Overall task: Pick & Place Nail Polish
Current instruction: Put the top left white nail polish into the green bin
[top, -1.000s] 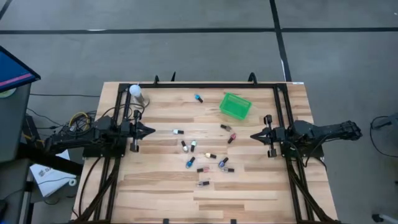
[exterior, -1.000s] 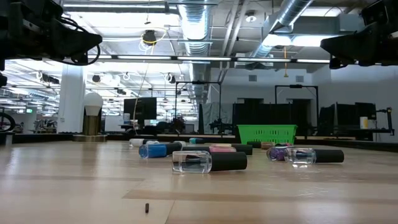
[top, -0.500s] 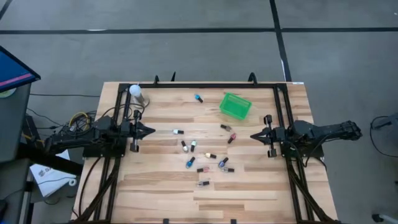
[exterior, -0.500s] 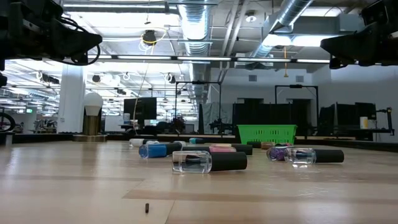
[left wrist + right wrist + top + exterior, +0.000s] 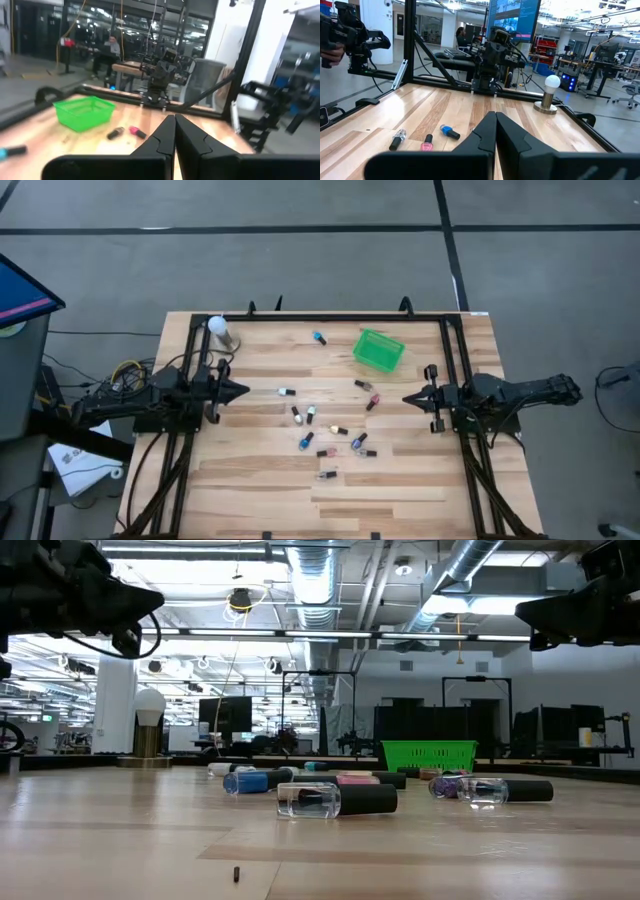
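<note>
1. The left end effector (image 5: 240,391) is held above the worktop (image 5: 260,480) at its left edge, fingers pressed together, nothing gripped. Unless it is opened first, a bottle could be knocked and sent rolling.
2. The bottles (image 5: 330,425) lie on their sides, scattered between both end effectors, nearest well ahead of either. Neighbours could be nudged where they lie close together.
3. The basket (image 5: 378,349) sits ahead-left of the right end effector (image 5: 410,399), which is likewise closed and empty. A tilted release could miss it.
</note>
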